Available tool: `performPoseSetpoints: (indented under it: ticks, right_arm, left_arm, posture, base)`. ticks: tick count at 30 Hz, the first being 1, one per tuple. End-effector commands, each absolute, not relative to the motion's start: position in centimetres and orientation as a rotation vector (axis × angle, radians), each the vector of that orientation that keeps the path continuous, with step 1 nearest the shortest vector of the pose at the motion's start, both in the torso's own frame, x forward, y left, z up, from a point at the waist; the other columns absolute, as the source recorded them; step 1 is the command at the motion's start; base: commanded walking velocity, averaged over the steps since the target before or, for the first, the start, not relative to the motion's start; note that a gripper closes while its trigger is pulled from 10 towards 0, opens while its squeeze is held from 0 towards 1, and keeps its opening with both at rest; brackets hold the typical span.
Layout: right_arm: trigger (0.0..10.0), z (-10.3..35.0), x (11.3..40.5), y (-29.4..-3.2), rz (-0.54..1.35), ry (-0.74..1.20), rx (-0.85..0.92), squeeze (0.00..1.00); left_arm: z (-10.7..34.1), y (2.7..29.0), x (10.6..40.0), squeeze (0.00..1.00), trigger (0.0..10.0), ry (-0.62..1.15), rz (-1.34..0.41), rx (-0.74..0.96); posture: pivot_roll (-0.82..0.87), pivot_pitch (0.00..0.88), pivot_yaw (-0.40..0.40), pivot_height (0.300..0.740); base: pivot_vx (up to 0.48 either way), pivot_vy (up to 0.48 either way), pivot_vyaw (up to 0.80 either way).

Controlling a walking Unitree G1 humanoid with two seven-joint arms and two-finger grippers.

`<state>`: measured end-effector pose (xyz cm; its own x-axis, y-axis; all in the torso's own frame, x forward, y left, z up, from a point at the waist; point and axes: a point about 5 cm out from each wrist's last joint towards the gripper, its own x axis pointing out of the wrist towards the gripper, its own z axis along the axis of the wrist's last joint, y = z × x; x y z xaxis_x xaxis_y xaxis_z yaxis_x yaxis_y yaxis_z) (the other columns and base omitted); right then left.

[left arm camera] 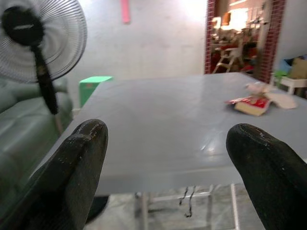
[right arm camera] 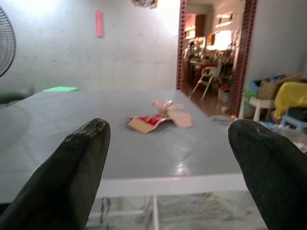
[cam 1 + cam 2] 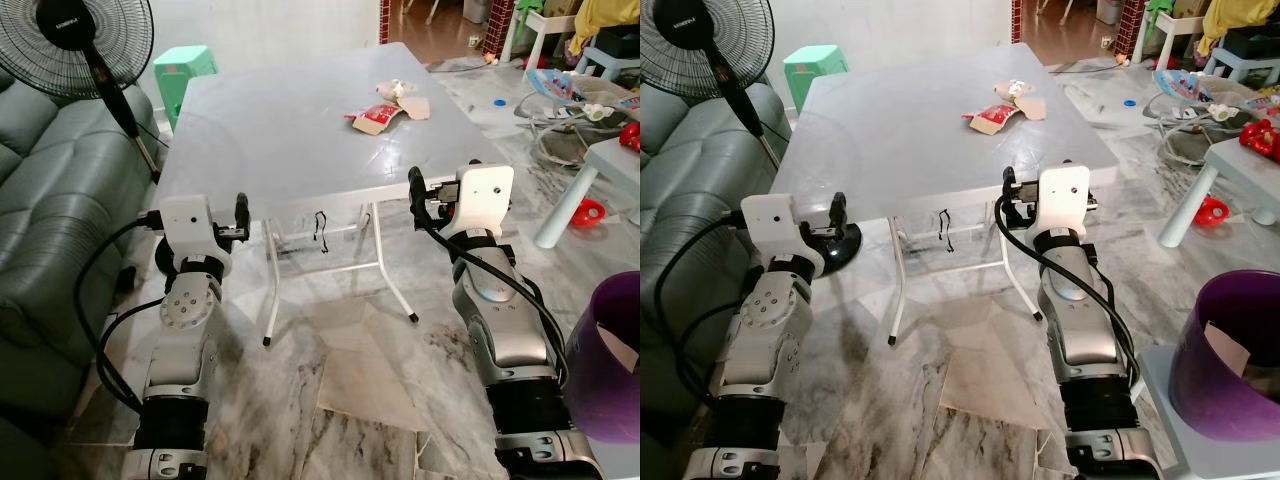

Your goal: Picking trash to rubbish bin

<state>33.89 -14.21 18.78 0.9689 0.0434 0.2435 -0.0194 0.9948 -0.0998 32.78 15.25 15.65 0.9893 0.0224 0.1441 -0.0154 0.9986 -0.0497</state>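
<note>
A: Where's the trash?

B: A red wrapper [image 3: 374, 117] and crumpled paper [image 3: 408, 99] lie together on the far right part of the table [image 3: 270, 130], well beyond both grippers.

A: How will it handle?

B: Probably light, soft and crushable; pinch the wrapper's raised edge.

A: Fingers?

B: Left gripper [image 1: 163, 167] and right gripper [image 2: 168, 163] are both spread wide, empty, short of the near edge.

A: Anything unclear?

B: The purple rubbish bin [image 3: 1230, 350] is cut off at the frame edge.

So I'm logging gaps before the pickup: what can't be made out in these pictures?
- Purple bin: cut off by the right eye view's edge; its contents are mostly hidden by its wall.
- Trash on the table: too small to identify beyond a red wrapper and crumpled paper.
- Fan base: partly hidden behind the left arm.
</note>
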Motion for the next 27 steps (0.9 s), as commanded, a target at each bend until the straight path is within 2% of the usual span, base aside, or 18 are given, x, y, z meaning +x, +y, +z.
performPoseSetpoints:
  ticks: [1, 27]
  right_arm:
    - [10.0, 19.6, 34.2, -13.9, 0.038, -0.277, -0.104, 0.00]
    - [10.0, 20.0, 33.9, -12.5, 0.107, -0.312, -0.145, 0.00]
  left_arm:
    - [16.2, 15.1, 32.8, 0.00, 10.0, -0.166, 0.011, -0.055]
    - [16.0, 14.7, 32.9, 0.00, 10.0, -0.164, 0.017, -0.059]
  posture:
    - [-0.05, 0.026, 0.099, 0.740]
    - [-0.07, 0.033, 0.079, 0.740]
  base:
    - [0.480, 0.000, 0.00]
    - [0.474, 0.000, 0.00]
